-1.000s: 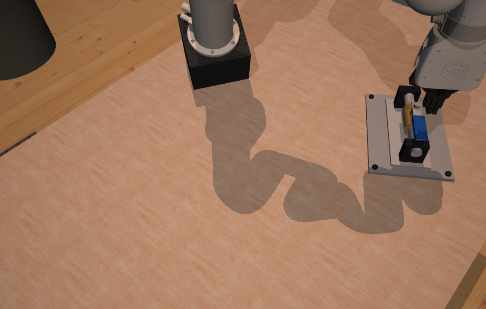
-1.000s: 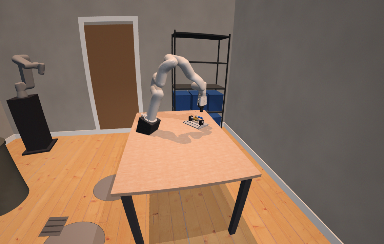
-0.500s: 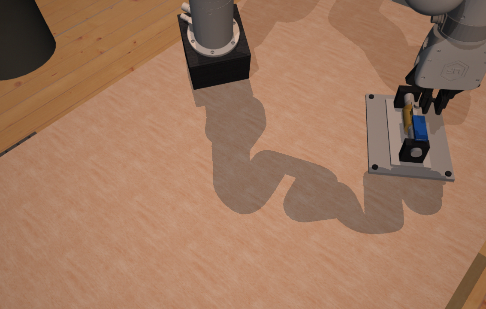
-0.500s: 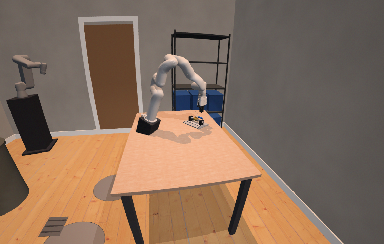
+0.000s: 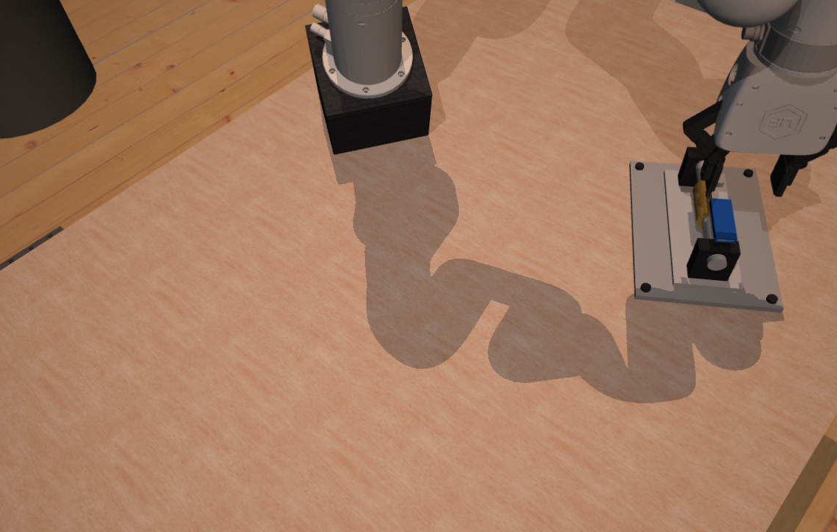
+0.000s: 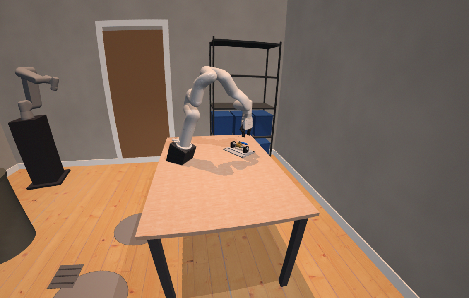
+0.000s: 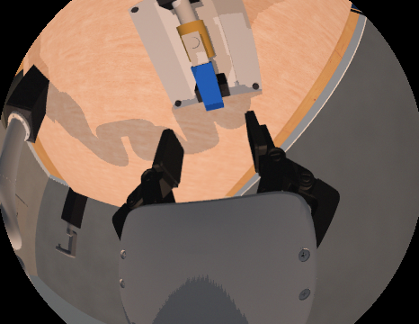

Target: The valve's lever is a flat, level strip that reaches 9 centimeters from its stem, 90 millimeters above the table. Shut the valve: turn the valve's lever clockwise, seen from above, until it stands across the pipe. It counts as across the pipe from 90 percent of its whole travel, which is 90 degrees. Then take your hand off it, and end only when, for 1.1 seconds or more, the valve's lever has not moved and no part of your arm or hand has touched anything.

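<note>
The valve sits on a grey plate [image 5: 702, 234] at the table's far right. A brass body [image 5: 699, 202] lies on a pipe between two black blocks [image 5: 712, 258]. The blue lever [image 5: 723, 219] lies along the pipe, level, reaching past the brass body toward the near block. It also shows in the wrist view [image 7: 209, 85] and, small, in the exterior view [image 6: 244, 142]. My gripper [image 5: 742, 173] hangs above the plate's far end, open, with nothing between the fingers. In the wrist view the fingers stand apart, short of the lever's tip and not touching it.
The arm's black base [image 5: 370, 86] stands at the table's back. The table edge and a grey wall run close to the right of the plate. A black shelf with blue bins [image 6: 241, 122] stands behind the table.
</note>
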Available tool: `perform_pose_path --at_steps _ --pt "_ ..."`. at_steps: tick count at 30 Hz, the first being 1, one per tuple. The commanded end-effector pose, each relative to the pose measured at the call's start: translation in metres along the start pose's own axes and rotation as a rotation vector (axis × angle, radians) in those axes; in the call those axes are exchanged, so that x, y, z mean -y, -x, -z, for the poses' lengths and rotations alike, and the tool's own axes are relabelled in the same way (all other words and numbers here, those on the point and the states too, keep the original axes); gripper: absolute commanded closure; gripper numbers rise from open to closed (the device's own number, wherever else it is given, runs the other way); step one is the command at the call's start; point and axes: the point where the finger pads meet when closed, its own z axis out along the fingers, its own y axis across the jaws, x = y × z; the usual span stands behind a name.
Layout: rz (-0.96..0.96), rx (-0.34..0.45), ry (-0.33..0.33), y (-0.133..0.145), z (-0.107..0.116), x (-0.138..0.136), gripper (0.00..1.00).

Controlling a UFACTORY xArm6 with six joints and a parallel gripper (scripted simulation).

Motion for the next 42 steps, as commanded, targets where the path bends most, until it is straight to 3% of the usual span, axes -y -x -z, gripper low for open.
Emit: perform_pose_path --at_steps 1,29,42 --pt "-0.001 0.001 0.004 0.001 0.001 -0.001 0.32" --pt "0.001 -0.001 0.0 0.001 0.0 -0.001 0.32" --pt "0.003 -0.005 -0.009 0.001 -0.013 -0.001 0.32"
